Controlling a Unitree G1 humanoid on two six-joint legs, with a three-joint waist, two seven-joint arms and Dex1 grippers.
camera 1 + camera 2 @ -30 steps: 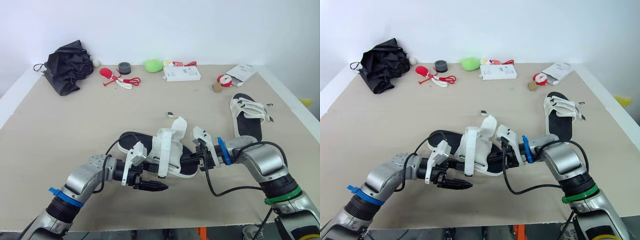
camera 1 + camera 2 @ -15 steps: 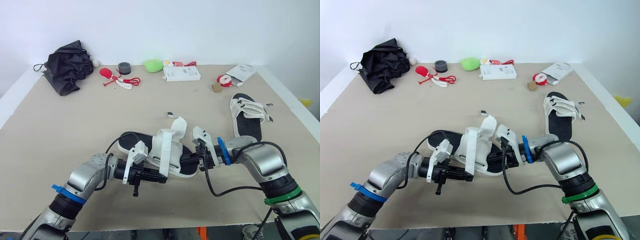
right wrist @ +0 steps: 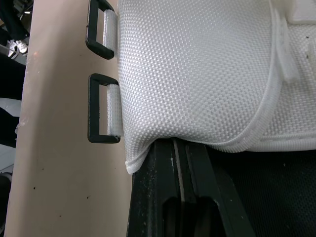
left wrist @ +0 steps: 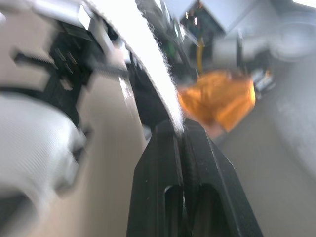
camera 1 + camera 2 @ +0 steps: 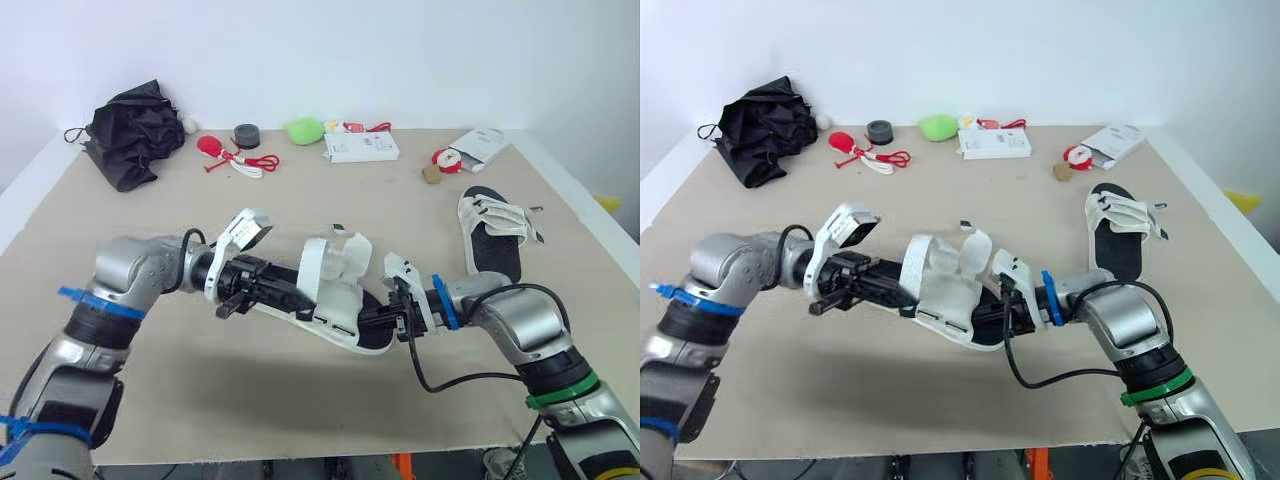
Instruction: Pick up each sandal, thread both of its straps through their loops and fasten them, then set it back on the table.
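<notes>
Sandal [image 5: 335,290] sits tilted at frame centre over the tabletop [image 5: 200,215]; left pincer [image 5: 292,298] pinches its white strap [image 4: 145,61], right pincer [image 5: 378,318] clamps its upper [image 3: 197,74] edge. Other sandal [image 5: 497,232] lies flat at the right of the frame.

Table [image 5: 120,230], dial centred on near sandal [image 5: 335,285].
- Left gripper [image 5: 298,302]: at 9 o'clock, touching the sandal.
- Right gripper [image 5: 368,318]: at 4 o'clock, touching the sandal.
- Second sandal [image 5: 495,232]: at 2 o'clock, lying apart on the table.
- Far edge, 10 to 1 o'clock, in order: umbrella [image 5: 135,130], corded toy [image 5: 225,152], tape roll [image 5: 247,136], soft lump [image 5: 305,130], flat box [image 5: 361,146], carton [image 5: 480,146].
</notes>
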